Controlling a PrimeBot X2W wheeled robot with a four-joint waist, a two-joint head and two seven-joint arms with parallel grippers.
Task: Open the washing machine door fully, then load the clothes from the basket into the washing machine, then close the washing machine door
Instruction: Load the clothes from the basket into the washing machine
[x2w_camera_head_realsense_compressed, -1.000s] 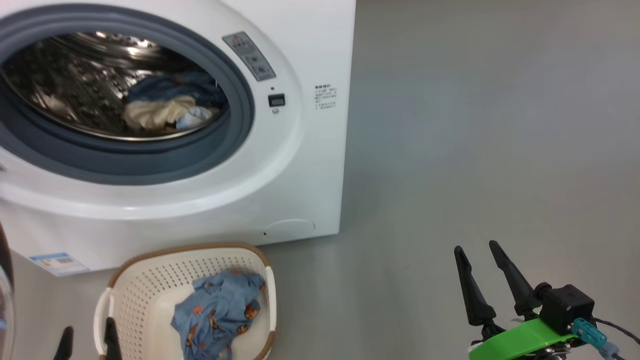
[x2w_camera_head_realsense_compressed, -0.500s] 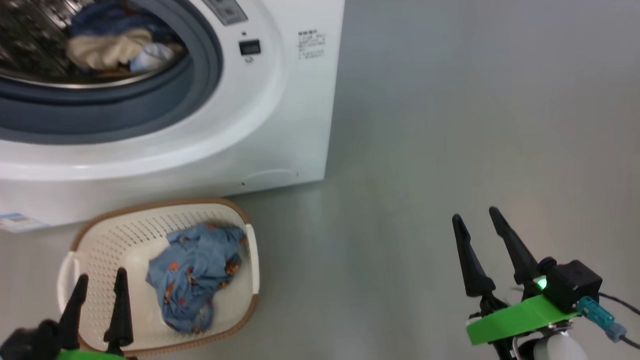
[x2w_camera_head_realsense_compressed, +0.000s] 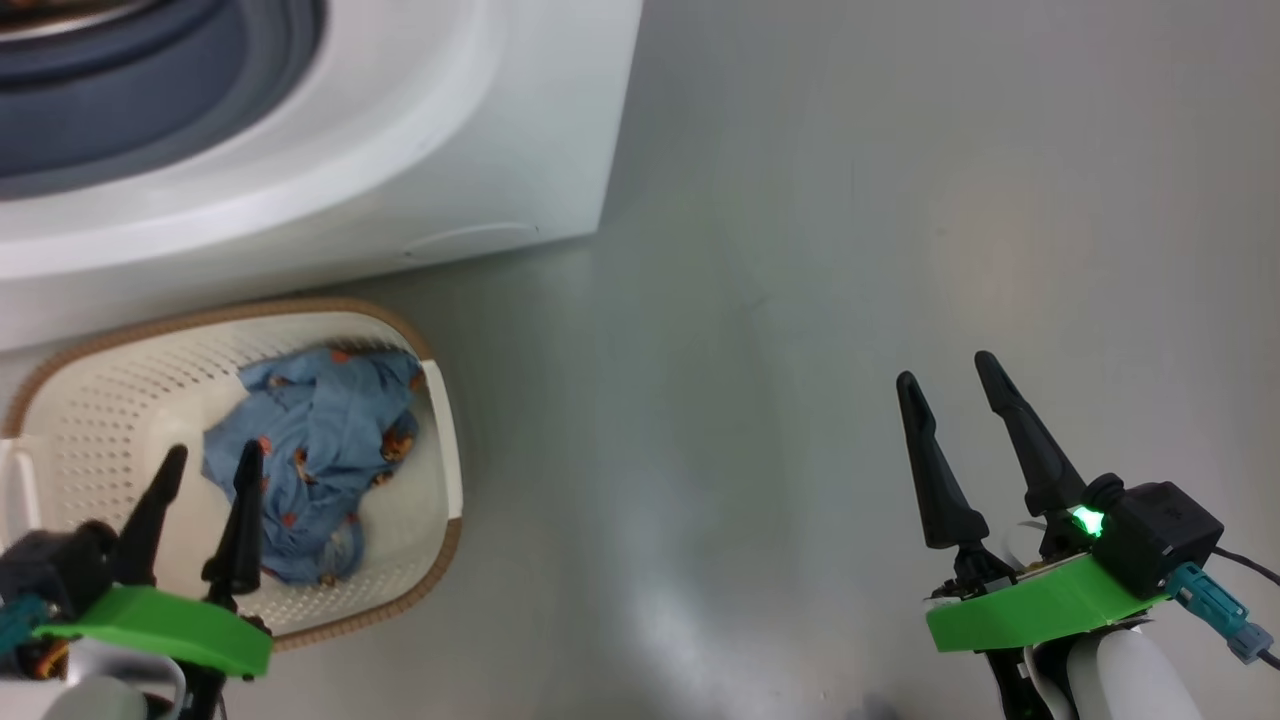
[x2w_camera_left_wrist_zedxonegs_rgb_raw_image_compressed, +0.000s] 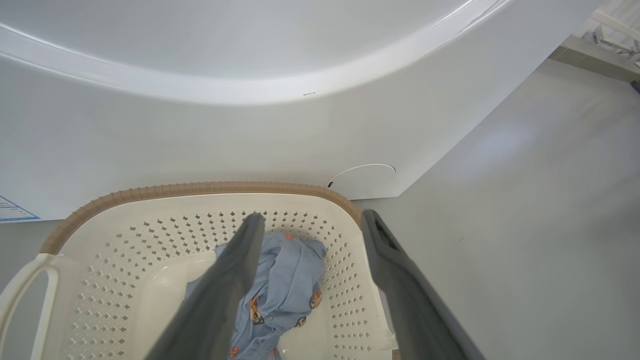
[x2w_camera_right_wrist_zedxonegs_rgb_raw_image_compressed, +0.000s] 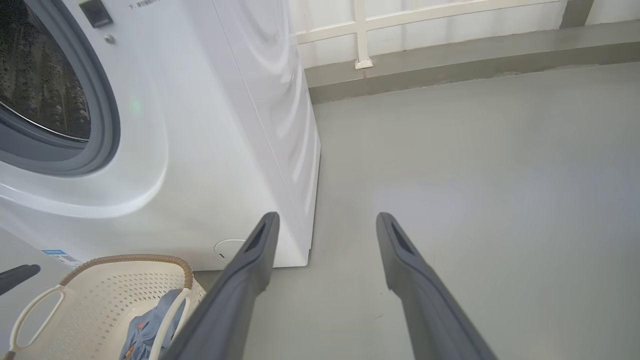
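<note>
loading: left gripper, spread and empty, hung above the clothes in the basket; next needed a downward pinch

- Blue-and-white label sticker low on the left of the washing machine front: print too fine to read.
- Row of small dark print high on the machine's front, right of the dark display window: cut off by the picture edge, characters illegible.
- No brand, number or sign legible elsewhere.
</note>
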